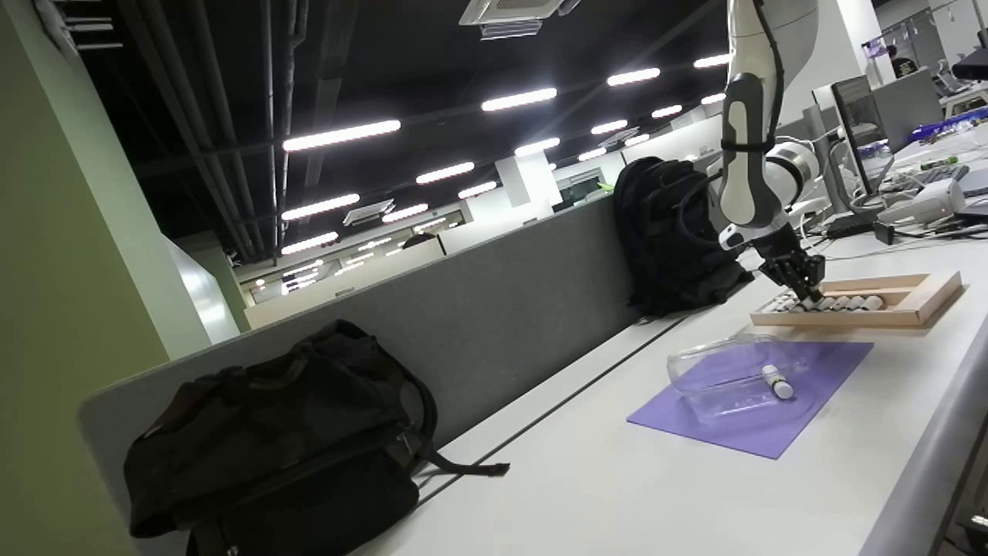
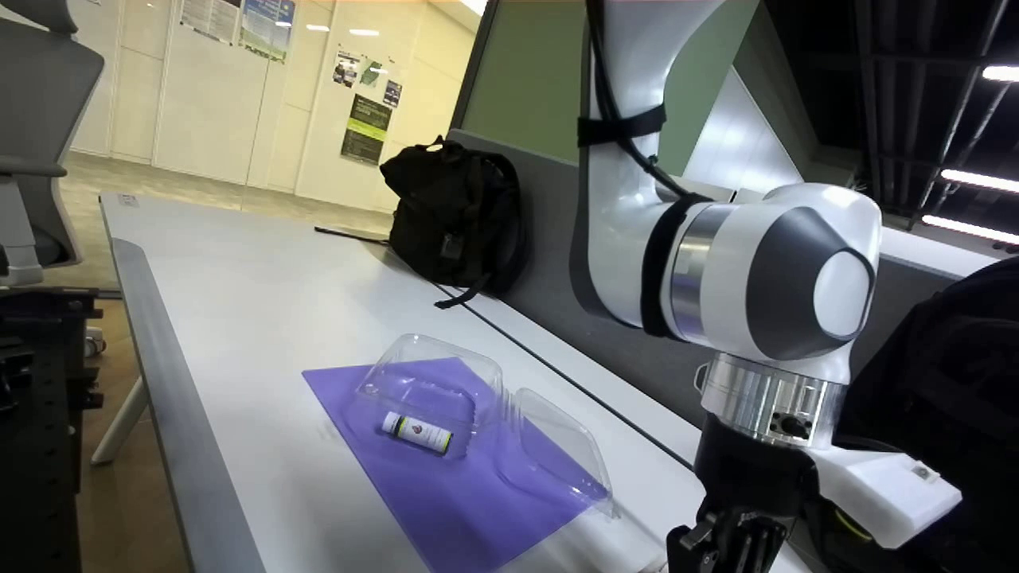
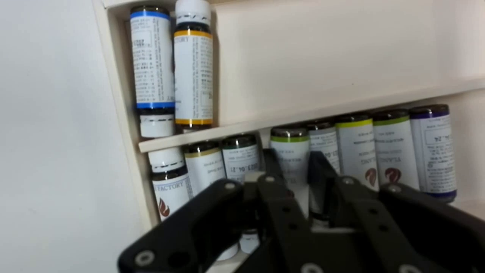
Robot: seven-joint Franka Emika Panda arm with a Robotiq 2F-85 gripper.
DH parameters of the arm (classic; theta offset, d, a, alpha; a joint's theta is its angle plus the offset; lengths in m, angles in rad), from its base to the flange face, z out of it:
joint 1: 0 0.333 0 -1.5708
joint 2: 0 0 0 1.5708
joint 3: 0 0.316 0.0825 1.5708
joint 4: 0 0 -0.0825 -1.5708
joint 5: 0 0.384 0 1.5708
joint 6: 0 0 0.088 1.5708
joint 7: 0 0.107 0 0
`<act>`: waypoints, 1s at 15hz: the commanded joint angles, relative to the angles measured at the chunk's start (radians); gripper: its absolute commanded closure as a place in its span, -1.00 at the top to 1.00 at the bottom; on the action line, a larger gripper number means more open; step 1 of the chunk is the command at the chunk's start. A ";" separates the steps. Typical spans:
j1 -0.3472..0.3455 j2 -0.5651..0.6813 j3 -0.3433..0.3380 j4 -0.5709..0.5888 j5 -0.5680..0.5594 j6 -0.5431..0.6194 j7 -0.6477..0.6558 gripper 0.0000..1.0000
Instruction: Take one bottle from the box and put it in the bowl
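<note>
The tan wooden box [image 1: 899, 317] lies on the table with several small white-labelled bottles in it; it fills much of the wrist view [image 3: 326, 49]. My gripper [image 3: 291, 163] is inside the box's lower compartment. Its fingers press on both sides of a bottle with a green band [image 3: 291, 149]. In an exterior view my gripper [image 1: 810, 296] is down among the bottles. The clear plastic bowl [image 1: 695, 369] stands on the purple mat, with one bottle [image 1: 776, 382] lying in it. The bowl [image 2: 430, 348] and that bottle [image 2: 418, 432] also show in the other view.
The purple mat [image 1: 772, 440] lies under the bowl, and a clear lid flap [image 2: 557, 430] stands open beside it. Bottles stand tightly on both sides of my fingers. A grey partition [image 1: 525, 309], two black backpacks [image 1: 293, 432] and a monitor [image 1: 857, 127] border the table.
</note>
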 commanded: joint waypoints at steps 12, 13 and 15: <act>0.132 -0.311 0.094 -0.072 0.117 -0.357 0.067 -0.87; 0.150 -0.314 0.110 -0.080 0.131 -0.360 0.076 -0.87; 0.195 -0.313 0.147 -0.093 0.158 -0.371 0.107 -0.87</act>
